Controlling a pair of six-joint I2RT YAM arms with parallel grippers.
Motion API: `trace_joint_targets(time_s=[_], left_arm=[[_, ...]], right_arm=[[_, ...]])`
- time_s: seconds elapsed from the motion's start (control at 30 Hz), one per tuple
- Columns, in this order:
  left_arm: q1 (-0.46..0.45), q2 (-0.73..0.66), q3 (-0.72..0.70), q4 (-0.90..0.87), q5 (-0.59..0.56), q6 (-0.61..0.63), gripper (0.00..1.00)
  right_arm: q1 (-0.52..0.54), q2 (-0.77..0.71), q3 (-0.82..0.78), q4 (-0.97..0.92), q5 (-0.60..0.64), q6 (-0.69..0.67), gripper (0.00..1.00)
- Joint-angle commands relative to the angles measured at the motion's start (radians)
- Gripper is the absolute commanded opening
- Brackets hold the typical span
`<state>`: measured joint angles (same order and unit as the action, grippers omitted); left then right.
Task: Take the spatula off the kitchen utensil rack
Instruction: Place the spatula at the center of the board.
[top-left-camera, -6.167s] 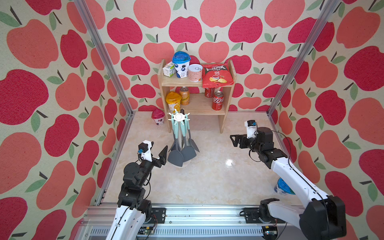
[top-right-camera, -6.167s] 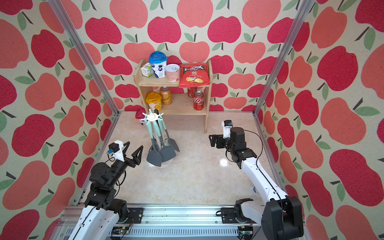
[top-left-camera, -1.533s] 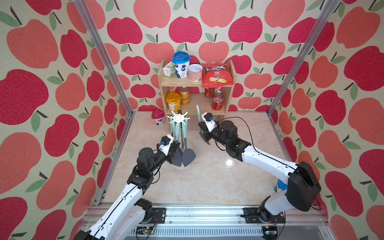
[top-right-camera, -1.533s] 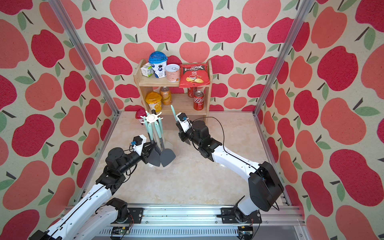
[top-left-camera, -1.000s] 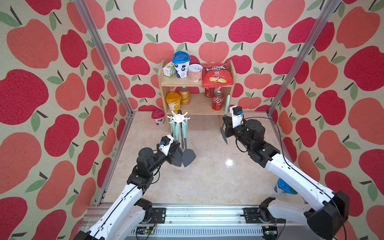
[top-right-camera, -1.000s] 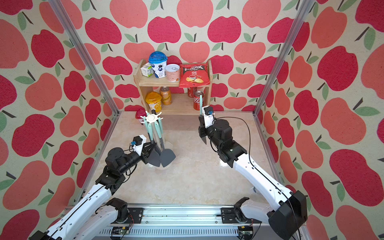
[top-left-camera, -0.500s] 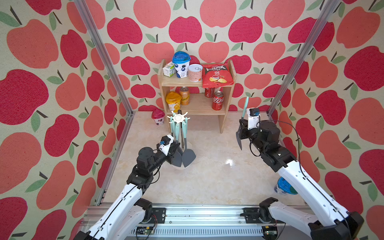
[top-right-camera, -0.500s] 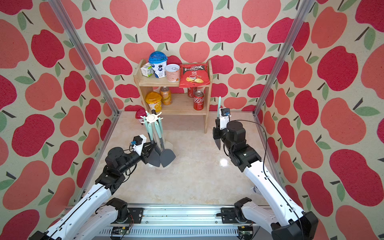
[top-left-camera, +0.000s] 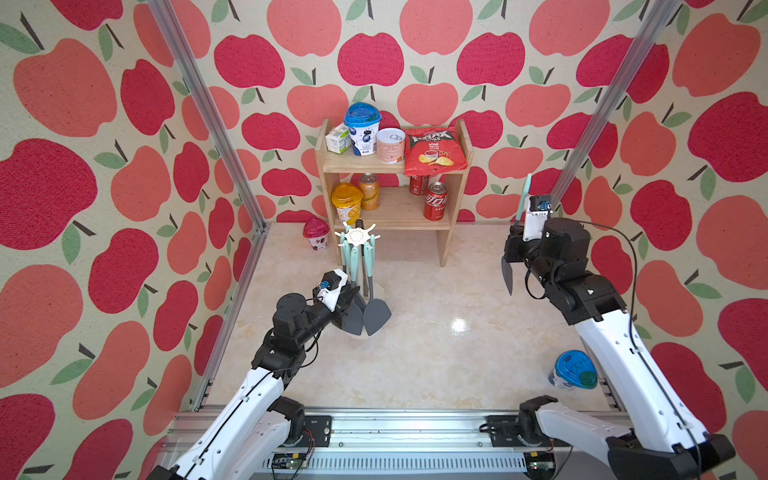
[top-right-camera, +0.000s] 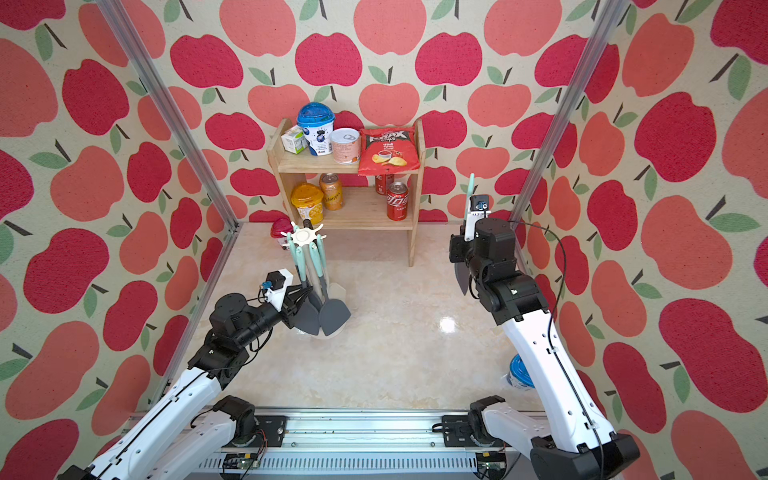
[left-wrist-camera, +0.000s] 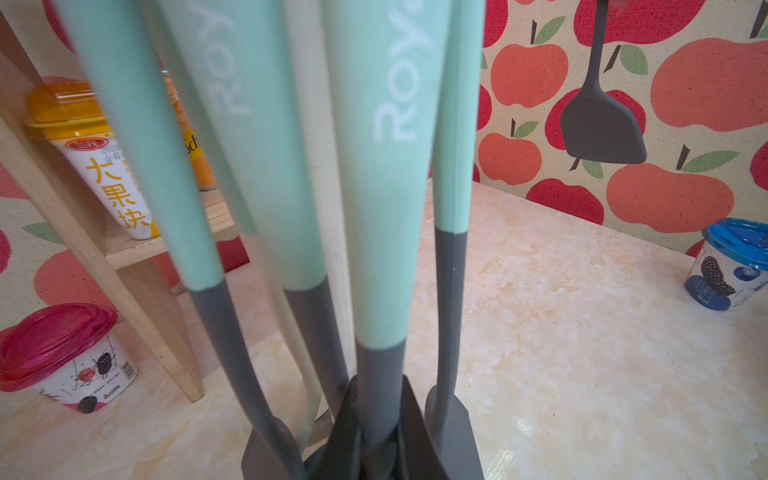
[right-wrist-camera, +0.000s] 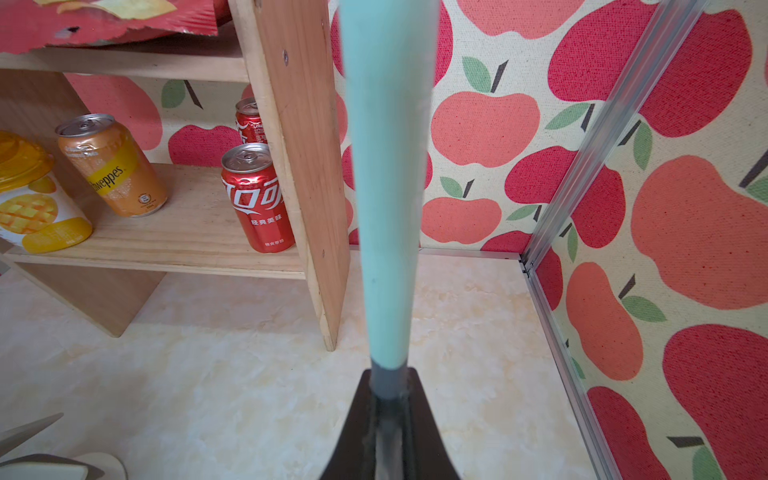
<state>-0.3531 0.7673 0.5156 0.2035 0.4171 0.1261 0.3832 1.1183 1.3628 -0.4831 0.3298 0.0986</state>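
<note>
The white kitchen utensil rack stands left of centre, its pole ringed by several mint-handled utensils. My left gripper is low beside the rack, shut on the grey neck of one hanging utensil. The spatula is off the rack, far to the right. It hangs upright in the air, mint handle up and grey blade down. My right gripper is shut on its grey neck.
A wooden two-tier shelf with cans, cups and a chip bag stands against the back wall. A pink-lidded cup sits behind the rack. A blue-lidded cup sits front right. A metal corner post and the right wall are near the spatula.
My right arm has carried the spatula to the right, from the rack towards the right wall. The left gripper has moved in to the rack and shut on a hanging utensil.
</note>
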Motion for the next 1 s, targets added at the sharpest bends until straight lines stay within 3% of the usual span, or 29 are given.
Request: trace_joint_targets(time_s=[0.0, 0.43, 0.97], left_arm=[[0.005, 0.011, 0.019, -0.067, 0.007, 0.001, 0.0], [0.003, 0.025, 0.031, -0.06, 0.035, -0.01, 0.0], [-0.001, 0.001, 0.017, -0.078, 0.033, -0.006, 0.0]], right_arm=[[-0.017, 0.044, 0.068, -0.104, 0.048, 0.003, 0.0], [-0.03, 0.255, 0.269, -0.302, 0.134, -0.018, 0.0], [-0.11, 0.471, 0.331, -0.359, 0.203, -0.031, 0.0]])
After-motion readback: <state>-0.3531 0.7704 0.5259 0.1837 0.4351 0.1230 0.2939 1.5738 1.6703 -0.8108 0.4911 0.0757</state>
